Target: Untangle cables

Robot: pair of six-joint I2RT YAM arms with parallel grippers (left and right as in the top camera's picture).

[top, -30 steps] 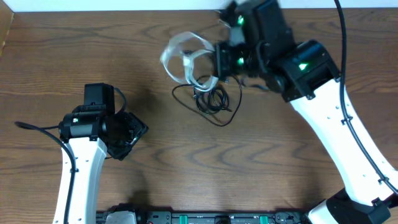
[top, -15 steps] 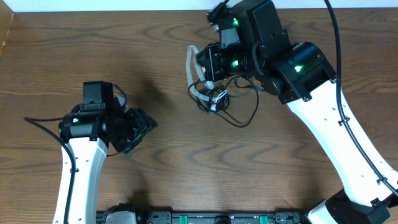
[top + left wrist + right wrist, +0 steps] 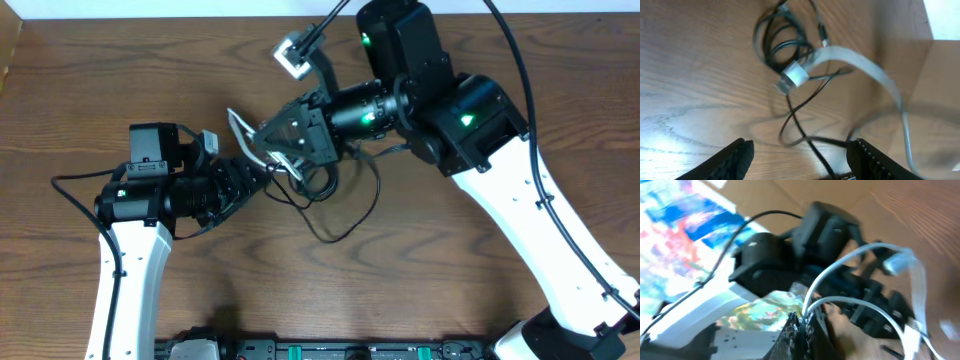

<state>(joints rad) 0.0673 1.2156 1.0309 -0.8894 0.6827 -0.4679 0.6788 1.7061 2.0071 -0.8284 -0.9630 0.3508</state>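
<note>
The cables are a tangle of thin black cords and one flat white cable on the wooden table. My right gripper is shut on the white cable and holds its loop up, right in front of my left gripper. The pinched end shows between the right fingers. In the left wrist view, the left fingers are wide open and empty. A black cord runs between them, with the black coil, the white plug and the white cable beyond.
The right arm's own thick black cord with a pale connector hangs over the back of the table. The table's far edge meets a white wall. The left arm fills the right wrist view.
My right gripper has swung left and back toward me with the white cable, dragging the black cords along. My left gripper has moved right, up to the tangle.
</note>
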